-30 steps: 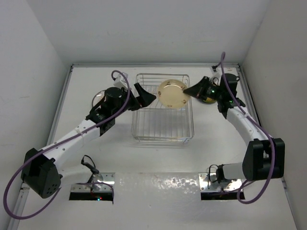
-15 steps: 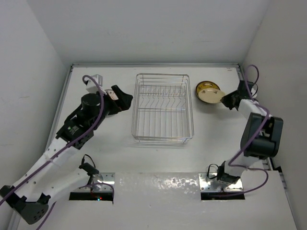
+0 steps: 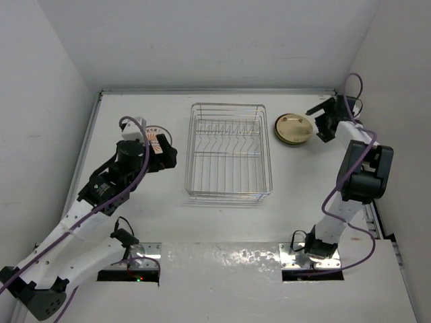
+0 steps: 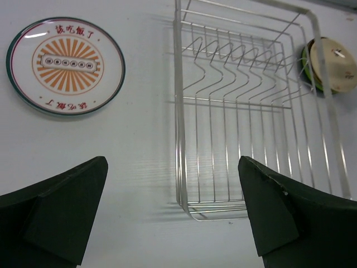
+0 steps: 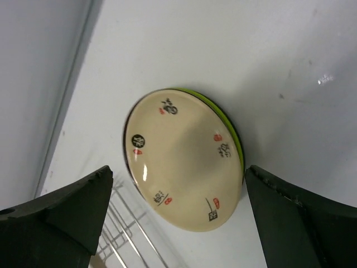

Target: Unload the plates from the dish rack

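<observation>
Dish rack [image 3: 229, 151] sits mid counter [image 3: 222, 222], no plates in it. Cream plate [image 5: 181, 162] caps a green plate [image 5: 226, 120] near the far right edge, likely stacked to save room. Sunburst plate [image 4: 65, 65] lies flat left of the rack. Right fingers [image 5: 61, 218] and left fingers [image 4: 56, 218] gape wide, holding nothing.

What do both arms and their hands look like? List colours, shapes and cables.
The left arm and right arm are built from white links with black joint housings, and a purple cable loops along each. The left hand and right hand each have two dark, matte, wedge-shaped fingers with no visible markings.
</observation>
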### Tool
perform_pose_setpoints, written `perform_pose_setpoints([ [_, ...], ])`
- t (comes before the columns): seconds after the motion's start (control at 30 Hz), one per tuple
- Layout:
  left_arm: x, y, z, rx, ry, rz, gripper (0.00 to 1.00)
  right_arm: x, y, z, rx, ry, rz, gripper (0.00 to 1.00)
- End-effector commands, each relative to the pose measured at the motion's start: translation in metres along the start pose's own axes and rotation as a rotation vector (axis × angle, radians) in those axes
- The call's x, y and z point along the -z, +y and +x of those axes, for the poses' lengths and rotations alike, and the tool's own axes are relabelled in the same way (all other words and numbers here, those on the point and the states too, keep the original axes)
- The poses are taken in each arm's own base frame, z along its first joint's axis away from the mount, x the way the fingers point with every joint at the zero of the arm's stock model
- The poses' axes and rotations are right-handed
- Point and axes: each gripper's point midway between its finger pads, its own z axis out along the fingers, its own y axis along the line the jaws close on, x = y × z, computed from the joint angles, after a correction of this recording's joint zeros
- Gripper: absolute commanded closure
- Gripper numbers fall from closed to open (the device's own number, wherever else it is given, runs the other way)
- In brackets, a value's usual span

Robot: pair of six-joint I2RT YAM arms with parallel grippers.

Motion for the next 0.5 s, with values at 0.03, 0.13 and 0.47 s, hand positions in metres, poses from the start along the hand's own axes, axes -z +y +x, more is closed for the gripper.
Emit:
perform_pose_setpoints([
  [0.03, -0.006, 0.011, -0.002, -0.003, -0.015, -0.057, 0.00, 0.022, 0.020, -0.018, 0.137, -0.040, 0.001, 0.01],
  [0.13, -0.012, 0.023, -0.010, 0.030, -0.024, -0.117, 0.00, 0.039, 0.015, -0.016, 0.237, -0.029, 0.095, 0.01],
  [0.47, -0.021, 0.065, -0.050, 0.055, -0.071, -0.373, 0.00, 0.166, 0.065, 0.056, 0.905, -0.146, 0.055, 0.01],
])
